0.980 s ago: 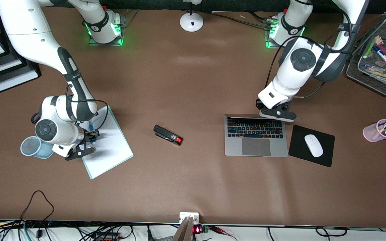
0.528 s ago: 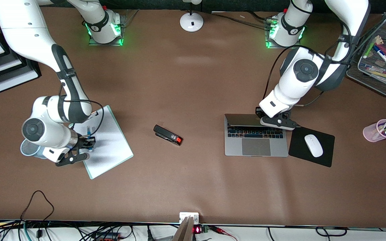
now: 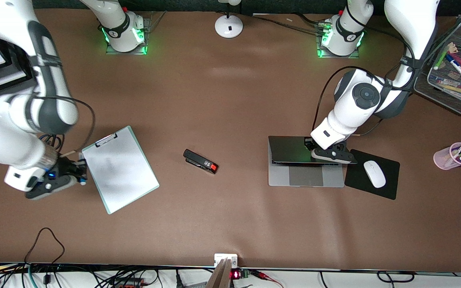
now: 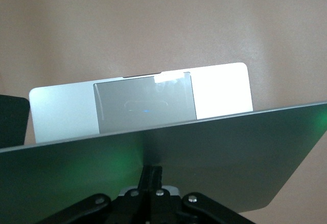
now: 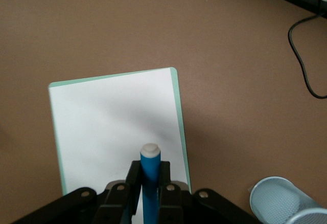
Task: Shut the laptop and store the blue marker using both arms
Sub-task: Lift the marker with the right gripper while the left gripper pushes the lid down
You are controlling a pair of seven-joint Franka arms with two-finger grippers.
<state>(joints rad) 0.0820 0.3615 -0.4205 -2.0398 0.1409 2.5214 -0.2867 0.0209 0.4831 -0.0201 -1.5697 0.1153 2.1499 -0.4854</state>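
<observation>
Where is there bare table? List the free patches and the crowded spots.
Free: between clipboard and stapler; between stapler and laptop; the strip nearer the front camera than all three. Crowded: laptop beside mouse pad, under the left hand.

The table (image 3: pixel 230 100) is covered in plain brown; on it, toward the right arm's end, lies a green-edged clipboard (image 3: pixel 120 170) with white paper; near the middle lies a black stapler (image 3: pixel 200 161) with a red end; toward the left arm's end sits the laptop (image 3: pixel 305 166), half shut, with a black mouse pad (image 3: pixel 358 186) just beside it carrying a white mouse (image 3: pixel 374 173); nearer that end stands a pink cup (image 3: pixel 448 158) of markers; a white round lamp base (image 3: pixel 229 26) stands between the arms' bases; a wire tray (image 3: pixel 450 96) sits at the corner.
</observation>
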